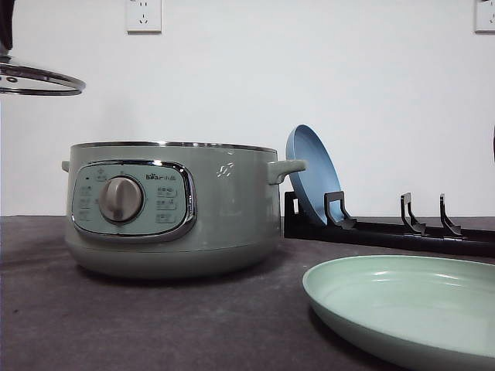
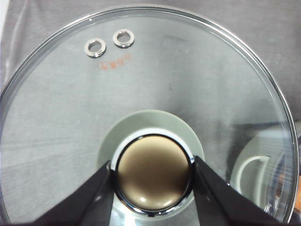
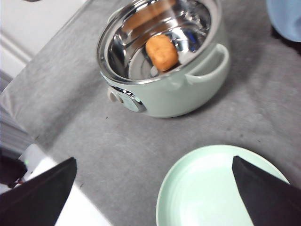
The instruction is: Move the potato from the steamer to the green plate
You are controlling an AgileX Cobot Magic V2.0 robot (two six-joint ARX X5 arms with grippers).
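Your left gripper (image 2: 153, 176) is clamped on the bronze knob of the glass lid (image 2: 141, 84), holding it in the air up and to the left of the steamer (image 1: 174, 209), so the pot stands uncovered. Inside the steamer's shiny bowl lies the potato (image 3: 162, 52), resting toward the side nearest the handle (image 3: 209, 66); its long axis seems to run roughly across the bowl. To the right of the steamer, the green plate (image 1: 402, 309) sits empty on the table (image 3: 117, 141). Your right gripper (image 3: 160, 188) hangs spread wide above the plate's near edge. It looks the free arm, so the potato lies ahead of it, beyond the plate.
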